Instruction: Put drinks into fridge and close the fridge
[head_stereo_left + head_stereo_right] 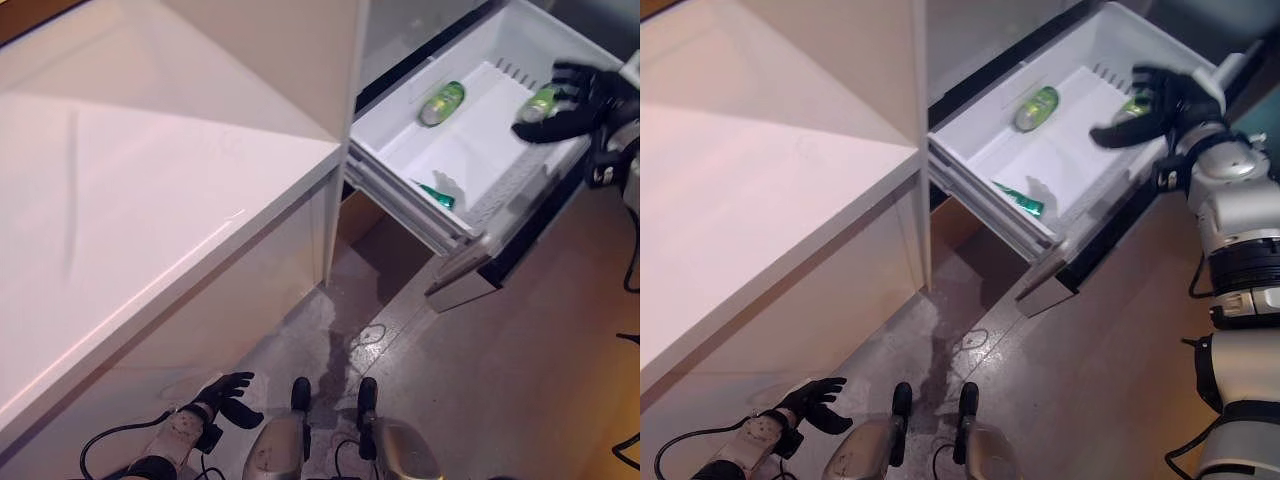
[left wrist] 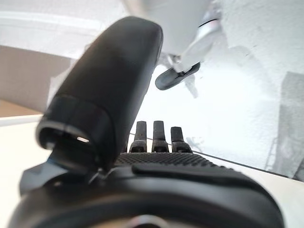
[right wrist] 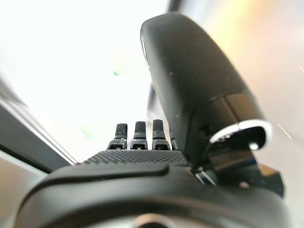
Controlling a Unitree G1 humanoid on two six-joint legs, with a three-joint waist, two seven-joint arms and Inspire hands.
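The white fridge drawer (image 1: 470, 150) is pulled out at the upper right. A green bottle (image 1: 442, 103) lies in it near the back. A second green bottle (image 1: 541, 101) lies at the drawer's right side, just under my right hand (image 1: 575, 100). That hand is open, its fingers spread over the bottle, and its wrist view shows its fingers (image 3: 135, 133) straight with nothing between them and the thumb. A small green drink (image 1: 437, 195) lies against the drawer's front wall, partly hidden. My left hand (image 1: 225, 395) hangs low by the floor, open and empty.
A long white counter (image 1: 120, 200) fills the left side, its corner next to the drawer. The fridge's white body (image 1: 300, 60) stands above the drawer. The drawer's front panel (image 1: 470, 275) juts out over the grey floor (image 1: 500, 380), which has a dark stain.
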